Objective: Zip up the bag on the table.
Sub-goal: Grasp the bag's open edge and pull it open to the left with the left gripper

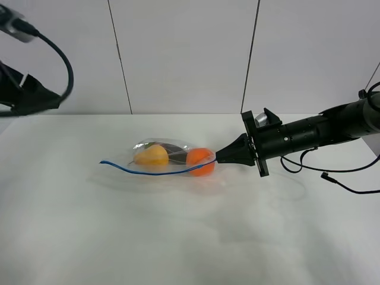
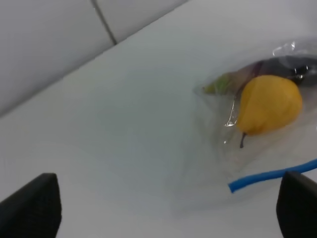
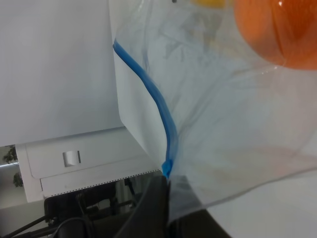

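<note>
bag lies mid table | right fingers pinch the right end of its blue zip | left fingers spread wide, well apart from bag | zip seems not closed yet

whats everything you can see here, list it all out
table: one, white, fills the foreground
wall: white panels with dark seams, behind the table
bag: one, clear plastic, lying mid-table
zipper strip: one, blue, along the bag's near edge
pear: one, yellow, inside the bag, left part
orange: one, orange, inside the bag, right part
dark item: one, dark, inside the bag behind the pear; too unclear to name
cable: black, trailing on the table at right
left gripper: open, above the table left of the bag
right gripper: shut on the bag at the strip's right end
</note>
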Available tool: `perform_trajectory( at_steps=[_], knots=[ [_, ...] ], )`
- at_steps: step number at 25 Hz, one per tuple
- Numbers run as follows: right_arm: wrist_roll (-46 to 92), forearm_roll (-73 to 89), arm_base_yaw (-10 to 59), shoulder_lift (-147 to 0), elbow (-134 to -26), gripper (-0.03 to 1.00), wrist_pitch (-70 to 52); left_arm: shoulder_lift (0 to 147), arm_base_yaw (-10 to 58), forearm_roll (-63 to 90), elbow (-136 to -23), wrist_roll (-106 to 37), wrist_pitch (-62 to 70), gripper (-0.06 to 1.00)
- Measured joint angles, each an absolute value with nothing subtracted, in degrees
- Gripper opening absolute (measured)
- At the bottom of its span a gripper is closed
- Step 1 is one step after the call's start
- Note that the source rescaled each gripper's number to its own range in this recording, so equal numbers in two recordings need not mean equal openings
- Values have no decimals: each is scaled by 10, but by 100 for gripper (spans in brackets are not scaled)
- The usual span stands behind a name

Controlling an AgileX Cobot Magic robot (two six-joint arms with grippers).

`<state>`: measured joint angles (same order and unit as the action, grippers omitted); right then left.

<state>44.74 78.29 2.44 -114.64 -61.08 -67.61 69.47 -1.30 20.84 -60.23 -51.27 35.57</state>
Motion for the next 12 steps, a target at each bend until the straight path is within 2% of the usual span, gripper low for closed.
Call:
perform_trajectory(
  at_steps=[5,12],
  knots=[
    [447,789,24,-1146,-611,0,-676,752,15,275,-602,-641,303,100],
    [447,796,24,-1146,-611,0,-676,836,174,285,-602,-645,237,100]
  ],
)
